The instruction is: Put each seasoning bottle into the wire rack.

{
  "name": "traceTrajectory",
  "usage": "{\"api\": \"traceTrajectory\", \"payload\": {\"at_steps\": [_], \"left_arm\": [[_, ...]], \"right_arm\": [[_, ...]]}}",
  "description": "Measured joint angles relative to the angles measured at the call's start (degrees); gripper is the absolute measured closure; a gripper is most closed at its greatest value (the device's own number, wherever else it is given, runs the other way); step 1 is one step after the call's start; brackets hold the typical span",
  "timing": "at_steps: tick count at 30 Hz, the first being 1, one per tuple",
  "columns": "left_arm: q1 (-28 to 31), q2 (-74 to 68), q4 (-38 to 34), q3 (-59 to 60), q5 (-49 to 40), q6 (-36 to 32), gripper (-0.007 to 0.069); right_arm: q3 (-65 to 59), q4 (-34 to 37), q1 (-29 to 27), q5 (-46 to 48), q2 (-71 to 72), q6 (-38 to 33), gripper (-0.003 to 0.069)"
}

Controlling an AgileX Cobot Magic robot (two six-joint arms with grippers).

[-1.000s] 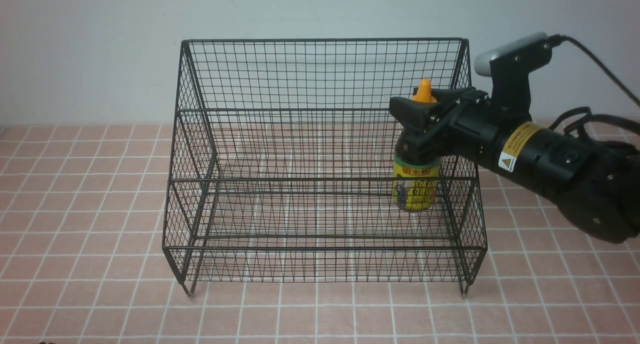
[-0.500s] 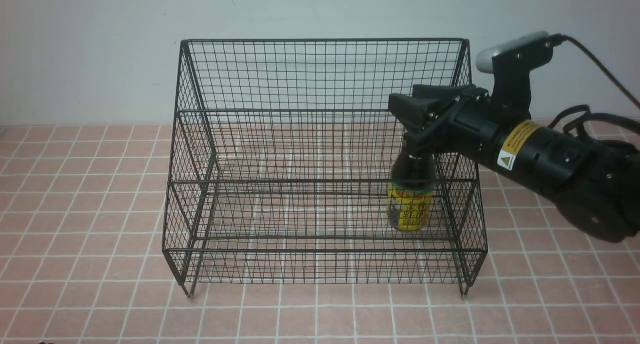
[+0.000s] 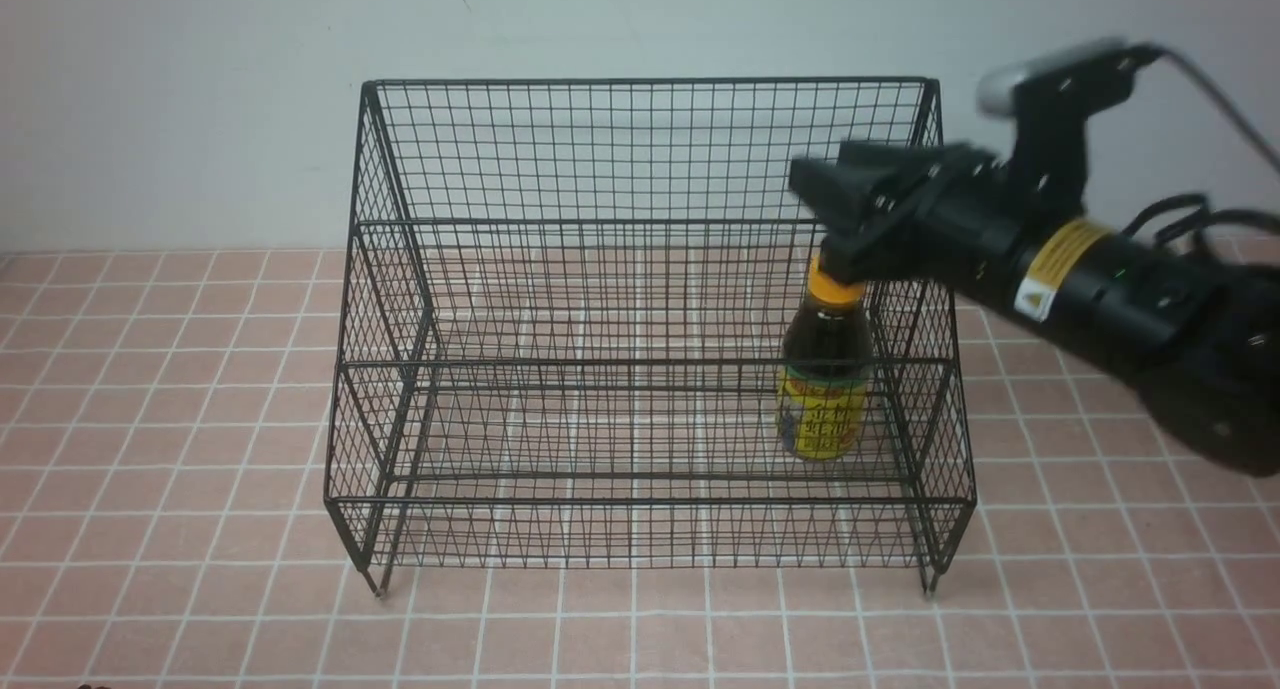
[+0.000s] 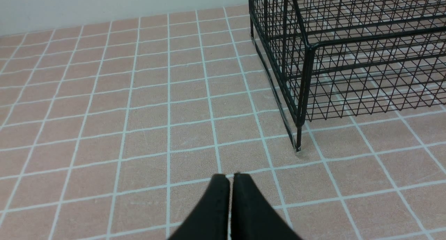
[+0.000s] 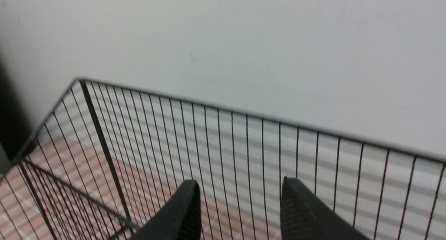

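The black wire rack [image 3: 640,149] stands in the middle of the tiled table. One seasoning bottle [image 3: 825,374], dark liquid with a yellow label and orange cap, stands upright on the rack's lower tier at the right end. My right gripper [image 3: 835,194] is open and empty just above the bottle's cap; its nozzle tip is hidden behind the fingers. In the right wrist view the open gripper [image 5: 240,194] faces the rack's back grid [image 5: 244,156]. My left gripper [image 4: 229,179] is shut and empty over the tiles, near the rack's front left leg [image 4: 298,135].
Pink tiled table top [image 3: 200,419] on all sides of the rack. A pale wall [image 3: 200,99] rises right behind the rack. The right arm [image 3: 1120,299] reaches in over the rack's right side.
The bottle went from held above the tier to standing on the lower tier. My right gripper opened, let it go and has risen slightly up and right.
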State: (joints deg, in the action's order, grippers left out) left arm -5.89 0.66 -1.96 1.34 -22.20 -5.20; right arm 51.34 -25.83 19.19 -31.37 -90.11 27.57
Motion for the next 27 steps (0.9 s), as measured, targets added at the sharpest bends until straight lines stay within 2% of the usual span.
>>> {"api": "traceTrajectory", "payload": {"at_steps": [4,7,8,9,11,13,14,16,21,24,27], "left_arm": [[0.0,0.0,0.0,0.0,0.0,0.0,0.0631],[0.0,0.0,0.0,0.0,0.0,0.0,0.0631],[0.0,0.0,0.0,0.0,0.0,0.0,0.0631],[0.0,0.0,0.0,0.0,0.0,0.0,0.0631],[0.0,0.0,0.0,0.0,0.0,0.0,0.0631],[0.0,0.0,0.0,0.0,0.0,0.0,0.0631],[0.0,0.0,0.0,0.0,0.0,0.0,0.0631],[0.0,0.0,0.0,0.0,0.0,0.0,0.0631],[0.0,0.0,0.0,0.0,0.0,0.0,0.0631],[0.0,0.0,0.0,0.0,0.0,0.0,0.0631],[0.0,0.0,0.0,0.0,0.0,0.0,0.0631]], "right_arm": [[1.3,0.2,0.0,5.2,6.8,-1.9,0.0381],[2.6,0.5,0.0,14.7,14.8,-4.5,0.0441],[3.1,0.8,0.0,20.6,18.8,-5.9,0.0496],[3.1,0.9,0.0,22.3,19.4,-6.1,0.0503],[3.7,3.4,-0.1,32.9,27.3,-9.0,0.0615],[3.7,5.2,-0.3,37.4,30.1,-10.1,0.064],[3.7,7.5,-0.8,42.8,34.5,-11.2,0.0658],[3.7,10.9,-1.7,52.0,40.2,-12.3,0.0669],[3.4,15.9,-2.7,65.4,51.9,-12.8,0.0671],[1.2,16.5,-2.7,68.7,59.1,-12.0,0.0671],[-3.6,16.2,-2.7,68.3,66.3,-9.4,0.0671]]}}
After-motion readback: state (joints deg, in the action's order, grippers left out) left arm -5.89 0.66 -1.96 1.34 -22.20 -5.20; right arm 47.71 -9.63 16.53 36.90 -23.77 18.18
